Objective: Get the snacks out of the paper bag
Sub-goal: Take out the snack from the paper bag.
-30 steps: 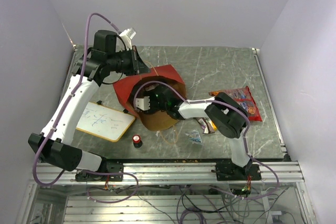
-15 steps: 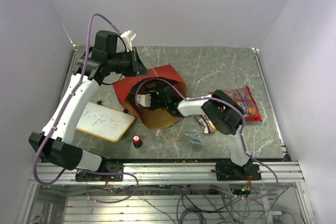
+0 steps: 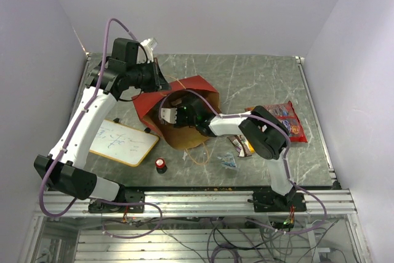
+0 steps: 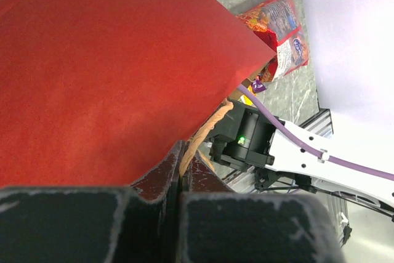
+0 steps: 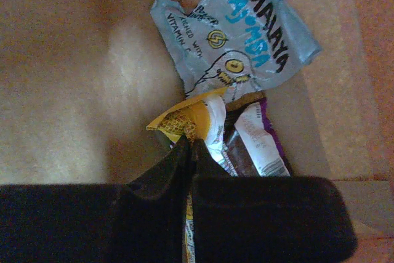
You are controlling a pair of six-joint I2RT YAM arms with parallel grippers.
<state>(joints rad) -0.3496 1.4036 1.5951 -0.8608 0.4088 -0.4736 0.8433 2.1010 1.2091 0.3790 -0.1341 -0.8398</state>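
The paper bag (image 3: 197, 87), red outside and brown inside, lies tilted with its mouth toward the arms. My left gripper (image 3: 161, 84) is shut on its tan string handle (image 4: 206, 129) at the rim, beside the red wall (image 4: 111, 60). My right gripper (image 5: 189, 146) reaches inside the bag and is shut on the corner of a yellow snack bar (image 5: 197, 118). A purple-brown bar (image 5: 255, 143) and a grey-blue packet (image 5: 246, 47) lie against it on the bag floor. A red chip bag (image 3: 283, 118) and small packets (image 3: 228, 160) lie on the table outside.
A wood-framed whiteboard (image 3: 123, 141) lies left of the bag. A small red-topped black knob (image 3: 160, 165) stands near the front edge. The right arm's elbow (image 3: 265, 137) hangs over the loose packets. Walls close in on the left, back and right.
My right gripper has closed from open onto the yellow bar inside the bag. The left arm has moved slightly down.
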